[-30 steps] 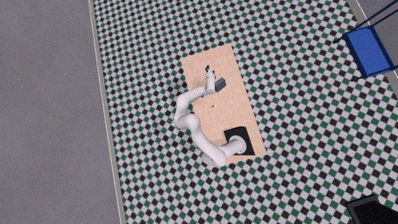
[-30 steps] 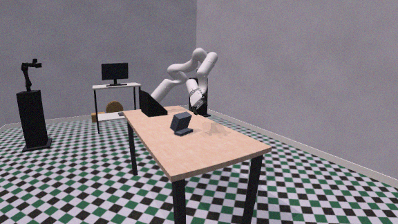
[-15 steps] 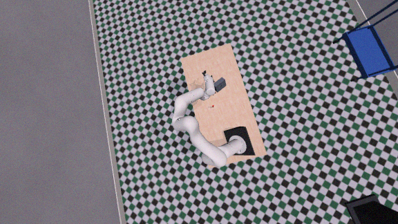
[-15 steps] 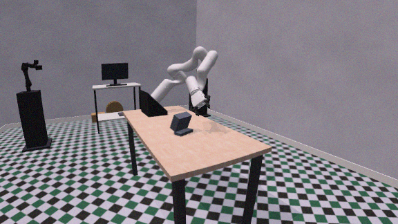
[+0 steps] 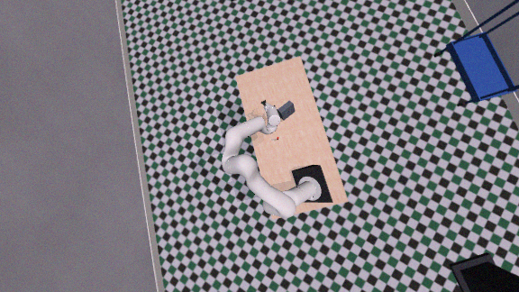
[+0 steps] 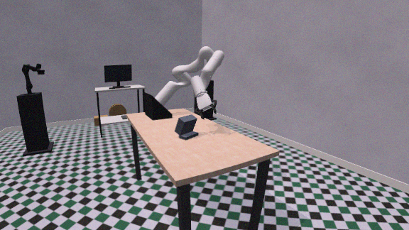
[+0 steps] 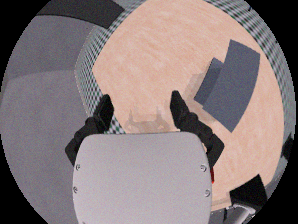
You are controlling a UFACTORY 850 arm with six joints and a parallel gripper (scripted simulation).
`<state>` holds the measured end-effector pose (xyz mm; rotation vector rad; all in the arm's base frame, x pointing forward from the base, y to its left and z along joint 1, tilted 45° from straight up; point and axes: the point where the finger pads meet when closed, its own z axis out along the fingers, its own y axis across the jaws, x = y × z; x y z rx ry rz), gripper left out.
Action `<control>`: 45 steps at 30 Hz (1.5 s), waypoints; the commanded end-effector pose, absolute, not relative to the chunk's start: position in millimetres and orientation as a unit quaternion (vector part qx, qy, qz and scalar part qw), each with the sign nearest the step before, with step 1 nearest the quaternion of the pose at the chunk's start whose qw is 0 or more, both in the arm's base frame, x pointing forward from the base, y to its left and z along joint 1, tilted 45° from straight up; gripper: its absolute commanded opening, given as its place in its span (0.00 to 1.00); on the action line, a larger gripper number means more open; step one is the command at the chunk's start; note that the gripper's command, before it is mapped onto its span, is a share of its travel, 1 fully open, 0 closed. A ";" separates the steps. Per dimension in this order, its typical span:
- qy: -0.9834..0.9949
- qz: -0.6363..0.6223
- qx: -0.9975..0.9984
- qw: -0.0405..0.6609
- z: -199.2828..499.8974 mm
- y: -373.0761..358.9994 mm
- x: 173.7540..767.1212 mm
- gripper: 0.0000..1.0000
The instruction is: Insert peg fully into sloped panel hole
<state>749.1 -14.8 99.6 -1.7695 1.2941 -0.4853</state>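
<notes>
White arm (image 6: 184,72) rises from its base at mid-left of exterior view, elbow folded high near top centre, forearm angling down-right to the wrist. Gripper (image 6: 209,109) points downward, fingers spread fully w/ nothing between them. In top view, arm (image 5: 245,155) curves in an S, gripper (image 5: 266,106) near frame centre.
</notes>
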 end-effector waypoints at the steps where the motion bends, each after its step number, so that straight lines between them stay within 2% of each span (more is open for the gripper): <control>1: 0.491 -0.171 -0.736 0.434 102.2 -1.1 729.8 1.00; 10: 0.452 -0.132 -0.770 0.430 101.4 14.1 694.4 1.00; 45: 0.298 0.066 -0.874 0.379 89.1 31.3 486.0 1.00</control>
